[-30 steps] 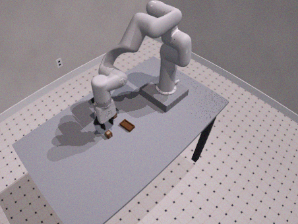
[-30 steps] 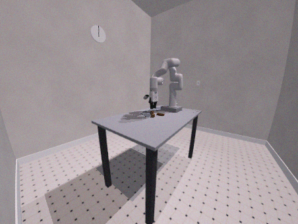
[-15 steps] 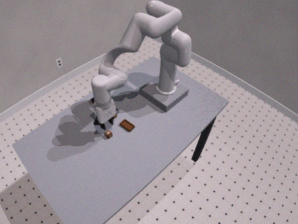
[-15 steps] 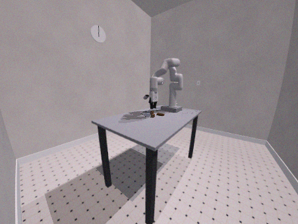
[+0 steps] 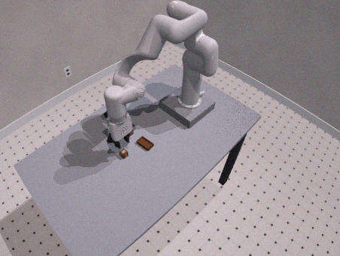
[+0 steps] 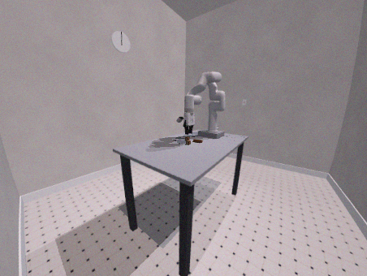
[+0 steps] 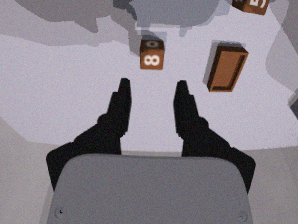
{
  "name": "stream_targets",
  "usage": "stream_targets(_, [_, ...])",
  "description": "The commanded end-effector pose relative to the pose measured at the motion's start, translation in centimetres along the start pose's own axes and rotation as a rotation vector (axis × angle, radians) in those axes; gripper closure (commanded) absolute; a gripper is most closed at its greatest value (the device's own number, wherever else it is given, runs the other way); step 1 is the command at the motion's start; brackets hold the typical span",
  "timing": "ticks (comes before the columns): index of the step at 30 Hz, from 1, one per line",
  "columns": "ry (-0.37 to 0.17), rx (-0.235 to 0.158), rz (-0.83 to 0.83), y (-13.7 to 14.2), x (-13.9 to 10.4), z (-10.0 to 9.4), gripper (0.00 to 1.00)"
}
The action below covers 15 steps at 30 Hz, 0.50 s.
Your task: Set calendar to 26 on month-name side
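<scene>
Pincer (image 5: 122, 144) (image 6: 188, 133) (image 7: 153, 90) half-wide, nothing between!
The 8-showing cube (image 5: 123, 153) (image 6: 187, 142) (image 7: 151, 56) lies near my fingertips, apart from the tray (image 5: 138, 143) (image 6: 197, 141) (image 7: 212, 75).

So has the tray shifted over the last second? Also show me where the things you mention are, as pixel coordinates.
No, the tray (image 5: 145, 143) (image 6: 197, 141) (image 7: 228, 70) shows no visible shift against the arm's base block (image 5: 188, 118) (image 6: 205, 134) in the top view.
</scene>
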<state>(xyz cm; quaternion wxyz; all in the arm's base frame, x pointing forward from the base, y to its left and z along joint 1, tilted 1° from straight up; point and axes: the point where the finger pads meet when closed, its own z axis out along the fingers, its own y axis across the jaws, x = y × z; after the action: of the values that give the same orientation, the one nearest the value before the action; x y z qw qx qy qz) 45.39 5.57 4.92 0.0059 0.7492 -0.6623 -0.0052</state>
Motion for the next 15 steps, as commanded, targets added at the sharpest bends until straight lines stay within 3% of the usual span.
stream_targets(1, [0.0,0.004,0.0,-0.1,0.0,0.0,0.53])
stream_targets(15, [0.0,0.003,0.0,-0.1,0.0,1.0,0.53])
